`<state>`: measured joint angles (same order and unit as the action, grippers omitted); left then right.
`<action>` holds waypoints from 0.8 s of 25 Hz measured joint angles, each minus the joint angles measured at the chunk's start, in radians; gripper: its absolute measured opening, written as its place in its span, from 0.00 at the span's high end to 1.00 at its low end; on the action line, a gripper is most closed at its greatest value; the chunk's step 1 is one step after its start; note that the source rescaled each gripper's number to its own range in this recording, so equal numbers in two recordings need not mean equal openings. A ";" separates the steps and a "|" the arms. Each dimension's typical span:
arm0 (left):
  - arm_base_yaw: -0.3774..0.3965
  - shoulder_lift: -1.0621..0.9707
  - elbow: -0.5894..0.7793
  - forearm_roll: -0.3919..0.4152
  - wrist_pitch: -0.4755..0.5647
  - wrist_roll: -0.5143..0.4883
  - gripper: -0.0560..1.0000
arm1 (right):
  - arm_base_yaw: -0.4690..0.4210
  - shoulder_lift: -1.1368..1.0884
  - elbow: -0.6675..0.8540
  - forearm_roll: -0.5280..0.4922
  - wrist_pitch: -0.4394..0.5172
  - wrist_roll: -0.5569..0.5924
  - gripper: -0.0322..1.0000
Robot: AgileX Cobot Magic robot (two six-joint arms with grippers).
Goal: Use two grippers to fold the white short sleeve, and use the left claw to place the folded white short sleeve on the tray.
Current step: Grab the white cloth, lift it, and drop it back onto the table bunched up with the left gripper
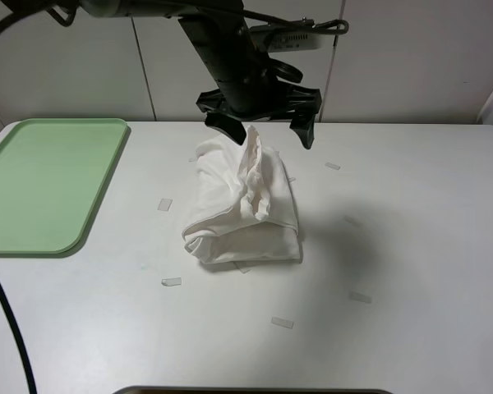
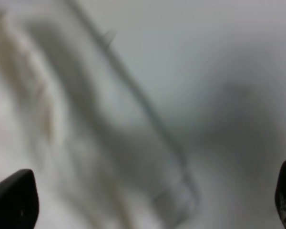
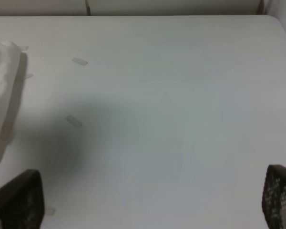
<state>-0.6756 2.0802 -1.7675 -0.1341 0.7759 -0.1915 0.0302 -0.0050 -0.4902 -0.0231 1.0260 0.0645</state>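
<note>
One white short sleeve (image 1: 240, 205), one tray (image 1: 45, 185), on the counter (image 1: 411, 246); my left fingers (image 1: 305, 130) and right fingers (image 3: 16, 202) both spread, empty.

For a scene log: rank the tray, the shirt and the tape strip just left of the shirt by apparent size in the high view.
1. Tray, partly cut off at the left edge.
2. Shirt, bunched up, so smaller than the tray here.
3. Tape strip, by far the smallest.
</note>
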 joint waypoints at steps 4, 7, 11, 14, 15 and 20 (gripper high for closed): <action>0.019 -0.008 -0.003 0.073 0.120 0.012 0.00 | 0.000 0.000 0.000 0.000 0.000 0.000 0.00; 0.034 -0.008 -0.003 0.124 0.182 0.069 0.00 | 0.000 0.000 0.000 0.000 0.000 0.000 0.00; 0.060 0.000 -0.003 0.123 0.226 0.157 0.00 | 0.000 0.000 0.000 0.000 0.000 0.000 0.00; 0.077 0.033 -0.003 0.104 0.247 0.223 0.00 | 0.000 0.000 0.000 0.000 0.000 0.000 0.00; 0.079 0.046 -0.003 0.103 0.247 0.237 0.00 | 0.000 0.000 0.000 0.000 0.000 0.000 0.00; 0.079 0.114 -0.028 0.085 0.244 0.290 0.00 | 0.000 0.000 0.000 0.000 0.000 0.000 0.00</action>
<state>-0.5970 2.1938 -1.7952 -0.0486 1.0203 0.0988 0.0302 -0.0050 -0.4902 -0.0231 1.0260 0.0645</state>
